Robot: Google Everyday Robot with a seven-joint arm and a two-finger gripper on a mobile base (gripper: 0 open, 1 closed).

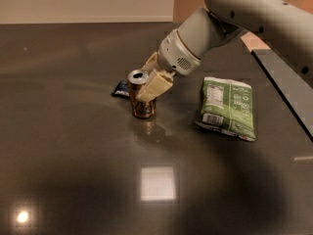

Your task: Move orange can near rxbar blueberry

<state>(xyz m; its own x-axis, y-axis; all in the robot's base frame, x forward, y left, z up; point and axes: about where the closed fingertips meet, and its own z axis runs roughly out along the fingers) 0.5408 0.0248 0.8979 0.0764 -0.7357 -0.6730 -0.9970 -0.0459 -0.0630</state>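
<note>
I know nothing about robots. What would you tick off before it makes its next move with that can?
1. Orange can upright on the table: ok.
2. Can close to the rxbar blueberry, which lies just behind it: ok.
3. Can and bar touching or apart: cannot tell.
4. Gripper at the can's upper part: ok.
5. Gripper's hold on the can: cannot tell.
6. Green bag lying well apart from the can: ok.

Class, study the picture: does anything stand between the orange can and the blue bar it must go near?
Nothing visible does. The gripper is at the upper part of the orange can, which stands right beside the rxbar blueberry; the green bag lies well apart.
</note>
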